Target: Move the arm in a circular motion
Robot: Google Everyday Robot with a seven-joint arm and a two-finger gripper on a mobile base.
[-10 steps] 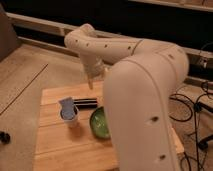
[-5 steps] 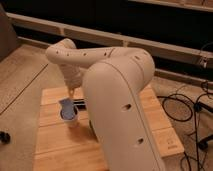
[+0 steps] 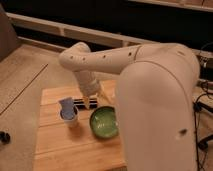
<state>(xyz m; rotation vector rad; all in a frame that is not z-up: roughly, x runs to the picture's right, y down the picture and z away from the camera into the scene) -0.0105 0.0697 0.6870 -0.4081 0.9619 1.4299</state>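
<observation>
Cream arm (image 3: 150,75) runs from its bulky segment at 3 o'clock to an elbow at 10 o'clock, then drops toward the wooden surface (image 3: 55,145). The claw (image 3: 91,102) hangs high over mid-surface; apart or together, cannot tell. Blue cup (image 3: 67,110) is near at its 9 o'clock, green bowl (image 3: 104,122) at 5 o'clock. Judgement: circle slowly and evenly, tip lifted, keeping wide of both.

You have warm, rather dim light coming from above: the arm (image 3: 160,90) is brightest along its upper curves and shaded underneath. Your gripper (image 3: 91,102) sits in that shade, high over the wooden table (image 3: 70,147), just beside the blue cup (image 3: 67,110). The backdrop beyond is nearly black; the green bowl (image 3: 104,121) carries a faint sheen
</observation>
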